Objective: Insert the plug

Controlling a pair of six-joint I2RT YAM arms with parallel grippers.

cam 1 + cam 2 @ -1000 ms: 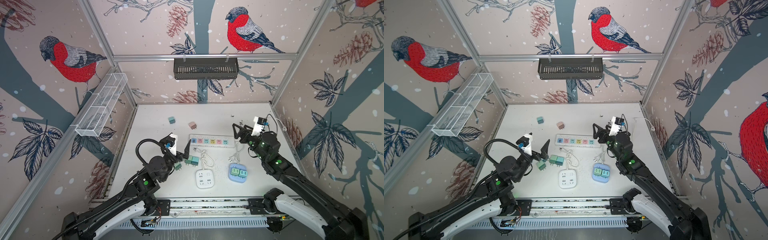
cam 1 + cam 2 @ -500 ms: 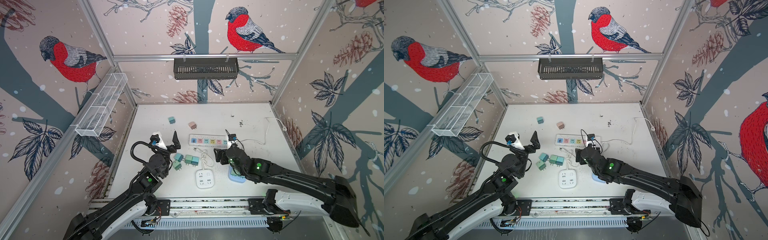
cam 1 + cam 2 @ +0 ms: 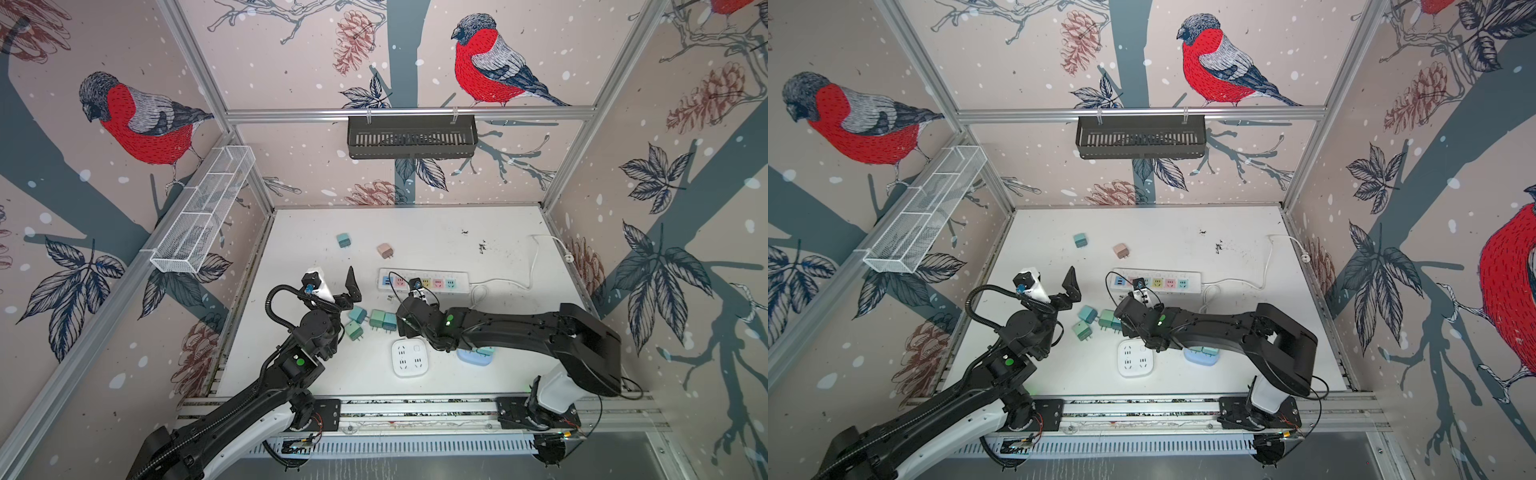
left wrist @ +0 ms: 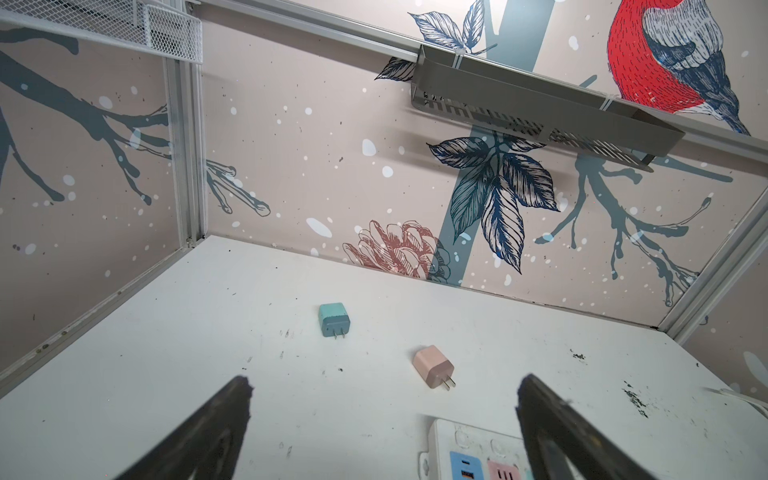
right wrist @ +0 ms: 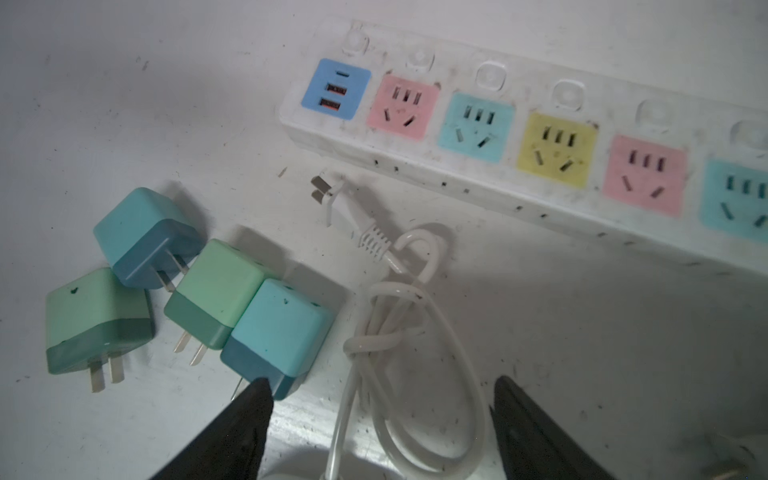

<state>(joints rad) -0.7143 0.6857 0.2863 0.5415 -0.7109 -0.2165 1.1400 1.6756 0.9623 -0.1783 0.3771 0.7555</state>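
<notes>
Loose white plug (image 5: pixel 332 193) lying flat on the table (image 5: pixel 124 83), just beside the power strip (image 5: pixel 415 162).
My right gripper (image 5: pixel 380 384) hangs over the plug's coiled cord (image 5: pixel 415 299), jaws spread wide, gripping nothing. My left gripper (image 4: pixel 384 381) is raised above the table, jaws wide and empty.

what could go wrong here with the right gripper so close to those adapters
The right gripper straddles the looped white cable, away from its plug; closing here may grab only cord. One of its fingers looks right beside the blue adapter, so it might nudge or pinch that instead.
</notes>
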